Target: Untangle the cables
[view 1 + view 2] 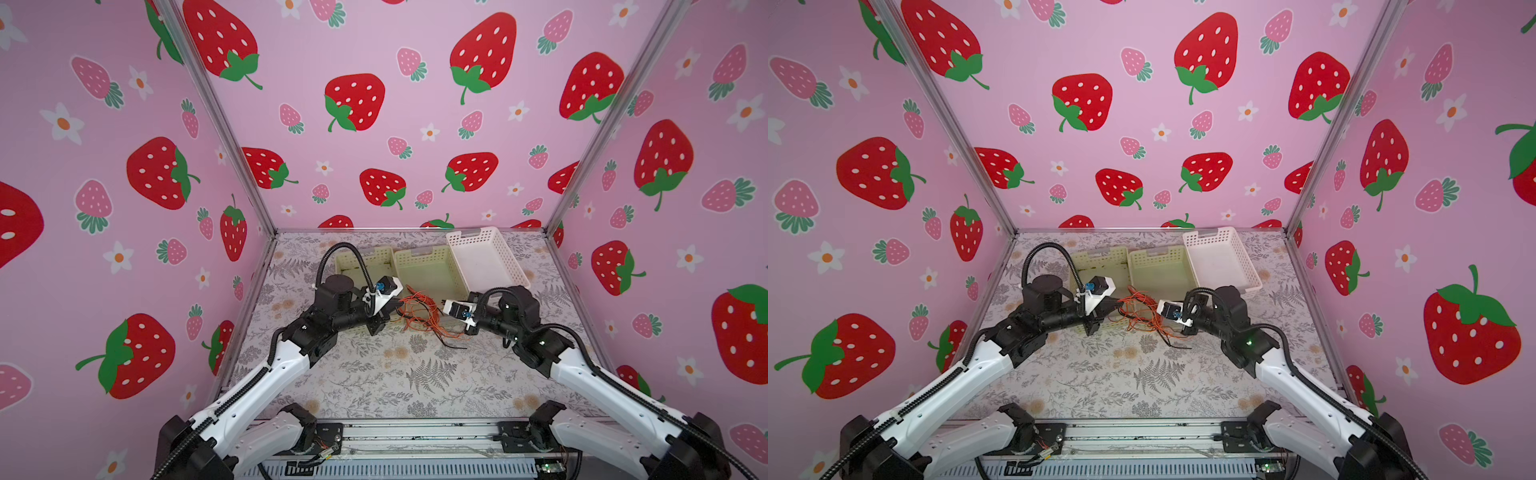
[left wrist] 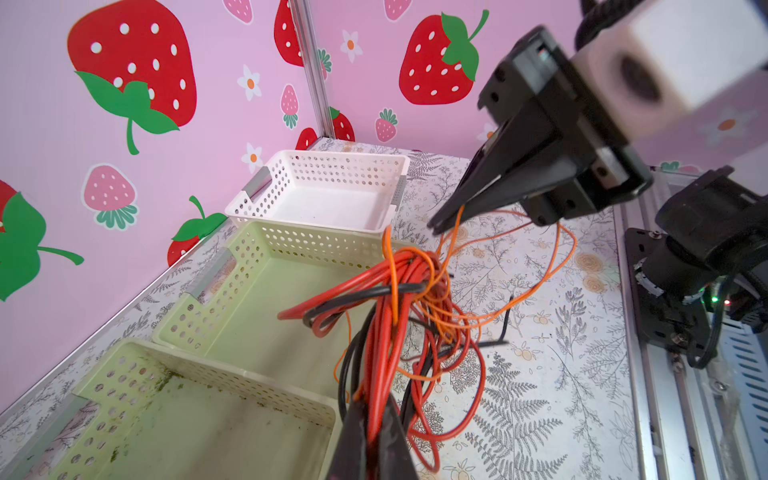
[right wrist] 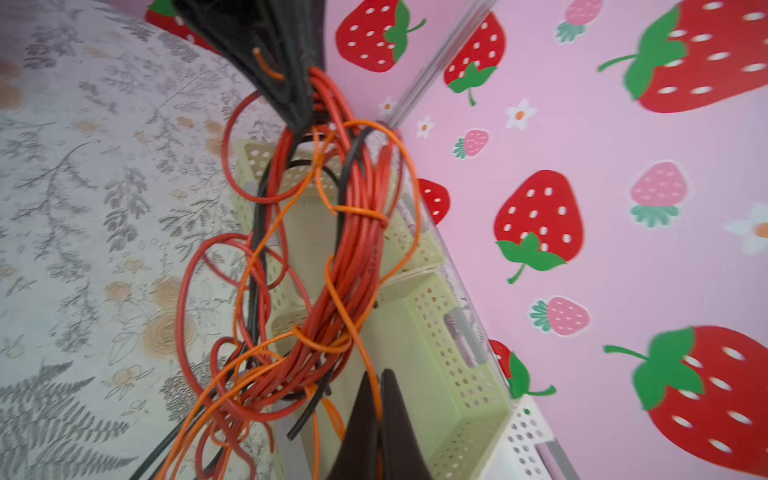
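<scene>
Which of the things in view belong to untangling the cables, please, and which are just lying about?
Job in hand:
cables, red, orange and black, tangled
left claw, shut on the red bundle
right claw, shut on an orange strand

Lying about:
left green basket
middle green basket
white basket

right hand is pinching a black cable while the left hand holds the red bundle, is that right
Not quite. The right hand is shut on an orange cable, not a black one, as the right wrist view shows. The left hand does hold the red bundle.
</scene>
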Motion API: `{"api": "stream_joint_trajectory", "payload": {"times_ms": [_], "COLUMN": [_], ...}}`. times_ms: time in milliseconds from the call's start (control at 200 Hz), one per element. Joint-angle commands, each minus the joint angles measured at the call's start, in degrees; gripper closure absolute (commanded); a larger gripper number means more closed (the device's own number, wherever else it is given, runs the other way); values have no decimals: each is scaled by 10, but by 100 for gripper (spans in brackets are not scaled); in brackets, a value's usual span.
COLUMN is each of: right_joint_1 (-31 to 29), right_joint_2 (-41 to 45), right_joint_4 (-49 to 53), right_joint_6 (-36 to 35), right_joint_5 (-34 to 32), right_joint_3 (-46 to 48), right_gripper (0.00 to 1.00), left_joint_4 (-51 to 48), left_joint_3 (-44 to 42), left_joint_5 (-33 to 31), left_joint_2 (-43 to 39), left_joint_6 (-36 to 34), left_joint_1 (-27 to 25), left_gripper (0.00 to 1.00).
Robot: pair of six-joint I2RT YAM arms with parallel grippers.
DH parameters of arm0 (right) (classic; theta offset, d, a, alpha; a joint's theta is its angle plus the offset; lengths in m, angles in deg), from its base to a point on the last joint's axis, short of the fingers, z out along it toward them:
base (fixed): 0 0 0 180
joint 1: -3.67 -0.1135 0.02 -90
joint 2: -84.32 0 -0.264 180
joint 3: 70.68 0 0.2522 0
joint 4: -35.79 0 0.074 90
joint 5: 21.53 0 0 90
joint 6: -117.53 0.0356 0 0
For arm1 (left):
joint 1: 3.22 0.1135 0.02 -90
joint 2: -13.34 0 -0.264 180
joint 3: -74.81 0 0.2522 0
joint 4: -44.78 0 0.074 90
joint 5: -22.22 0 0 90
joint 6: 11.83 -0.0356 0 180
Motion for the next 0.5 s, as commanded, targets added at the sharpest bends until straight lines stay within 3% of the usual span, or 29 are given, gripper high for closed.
{"api": "stream_joint_trajectory", "payload": {"times_ms": [0, 205, 285, 495], "right_joint_1": [65, 159, 172, 193], "right_joint_2": [77, 138, 142, 146], "right_joint_4": [-56, -52, -56, -61], "right_joint_6": [57, 90, 101, 109], "right_joint_5": [-57, -109, -117, -228], "right_joint_3": [3, -1, -5, -14], "right_gripper": [100, 100, 100, 100], "left_joint_4": [21, 27, 20, -15], "left_joint_3": [-16, -42, -46, -56], "left_joint_5": [-11, -7, -7, -9], "left_joint_2": [-20, -43, -48, -66], "left_joint_6": [14, 32, 33, 25], "left_joint_1": [26, 54, 57, 62], "left_gripper": [100, 100, 100, 100]}}
